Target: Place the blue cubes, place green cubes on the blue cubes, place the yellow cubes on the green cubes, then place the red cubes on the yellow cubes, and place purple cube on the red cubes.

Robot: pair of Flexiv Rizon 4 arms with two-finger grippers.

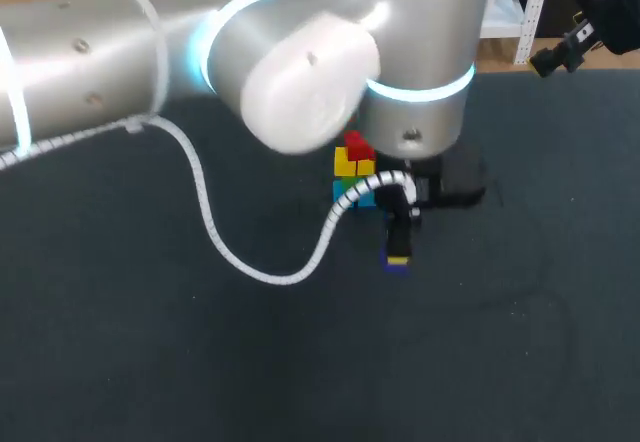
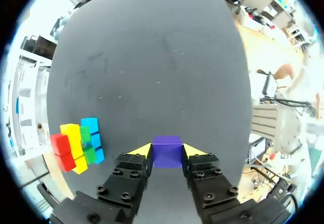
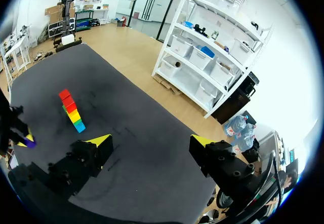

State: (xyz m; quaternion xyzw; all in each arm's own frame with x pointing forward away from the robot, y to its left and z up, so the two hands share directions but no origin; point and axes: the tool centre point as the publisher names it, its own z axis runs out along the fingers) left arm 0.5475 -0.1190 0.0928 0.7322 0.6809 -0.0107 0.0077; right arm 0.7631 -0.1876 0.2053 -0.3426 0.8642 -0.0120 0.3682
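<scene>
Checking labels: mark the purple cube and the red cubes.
purple cube (image 2: 167, 152), left wrist view, middle of its facing side.
red cubes (image 2: 61, 146), left wrist view, face of one cube.

matt dark cloth-like table, smooth plastic-looking purple cube, satin silvery metal-look left arm

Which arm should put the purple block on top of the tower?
Left, probably. The left gripper is shut on the purple cube, close beside the stack. The right gripper is open, empty and farther off.
</scene>
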